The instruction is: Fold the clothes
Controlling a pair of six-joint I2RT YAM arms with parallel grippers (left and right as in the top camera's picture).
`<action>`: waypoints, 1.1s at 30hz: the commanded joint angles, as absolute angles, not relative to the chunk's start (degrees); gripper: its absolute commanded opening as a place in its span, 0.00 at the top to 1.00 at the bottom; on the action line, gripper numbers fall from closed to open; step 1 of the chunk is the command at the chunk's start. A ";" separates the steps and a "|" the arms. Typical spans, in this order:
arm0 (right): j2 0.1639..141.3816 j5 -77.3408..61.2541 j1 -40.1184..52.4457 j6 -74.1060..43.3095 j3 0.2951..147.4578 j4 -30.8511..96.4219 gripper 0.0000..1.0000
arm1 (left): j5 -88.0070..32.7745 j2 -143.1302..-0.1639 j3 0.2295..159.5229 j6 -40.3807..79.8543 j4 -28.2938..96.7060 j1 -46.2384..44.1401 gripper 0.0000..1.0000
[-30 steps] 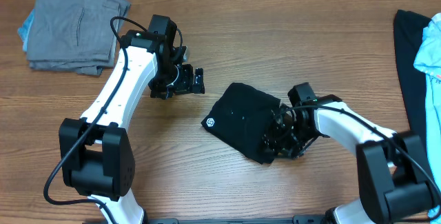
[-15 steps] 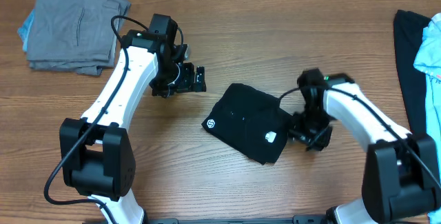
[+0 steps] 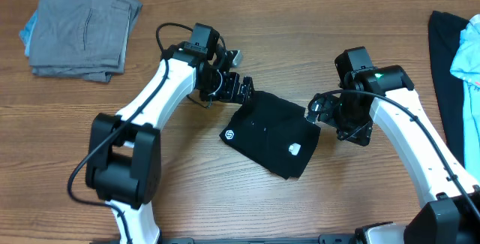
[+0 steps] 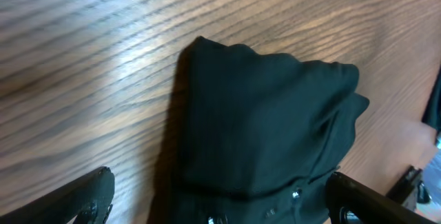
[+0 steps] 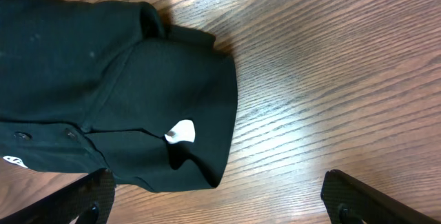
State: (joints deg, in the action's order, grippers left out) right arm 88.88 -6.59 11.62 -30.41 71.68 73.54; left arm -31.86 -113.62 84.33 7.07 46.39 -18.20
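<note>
Wooden table (image 3: 315,26) is bearing a folded grey pile (image 3: 79,26) at far left. My left gripper (image 3: 241,88) is hovering, jaws spread, over the upper-left edge of the folded black shirt (image 3: 270,133) lying at centre. My right gripper (image 3: 313,110) is hanging beside its right edge, jaws spread, holding nothing. Black and light-blue garments (image 3: 441,71) are lying far right

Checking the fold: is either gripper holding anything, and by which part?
Nothing is held: left gripper and right gripper are open, at opposite edges of the black shirt.
</note>
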 commanded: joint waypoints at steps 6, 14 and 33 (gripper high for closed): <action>88.09 -6.50 11.51 -30.00 72.71 73.14 0.00 | -42.48 -122.65 83.46 1.52 46.63 -18.83 0.00; 88.09 -6.50 11.51 -29.98 72.71 73.17 0.00 | -54.46 -125.71 83.46 -3.64 47.37 -20.82 0.00; 88.09 -6.04 11.51 -28.23 72.71 73.89 0.00 | -28.62 -125.69 92.84 -0.25 52.99 -17.39 0.96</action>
State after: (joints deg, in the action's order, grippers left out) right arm 88.88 -6.61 11.62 -29.45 71.68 73.54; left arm -43.16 -124.86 85.84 -0.54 49.06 -20.27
